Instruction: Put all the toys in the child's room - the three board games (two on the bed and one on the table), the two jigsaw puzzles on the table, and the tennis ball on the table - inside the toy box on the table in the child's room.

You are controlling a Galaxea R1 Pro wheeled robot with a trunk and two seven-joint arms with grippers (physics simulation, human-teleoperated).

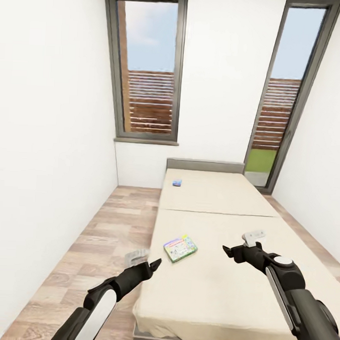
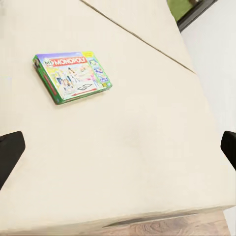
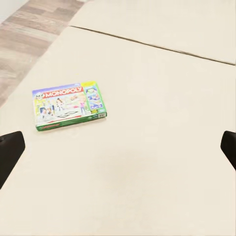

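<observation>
Now two board games on the bed (image 1: 224, 274): Monopoly box (image 1: 180, 248) at 12 o'clock near, blue box (image 1: 177, 182) far; left gripper (image 1: 145, 263) and right gripper (image 1: 241, 249) both spread, empty.

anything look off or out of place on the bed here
Nothing is damaged or spilled. Two game boxes lie flat on the bare bed: the green-edged Monopoly box sits skewed to the mattress edges near the foot, and a small blue box lies far off by the headboard. Both grippers, left and right, are open and empty.
</observation>
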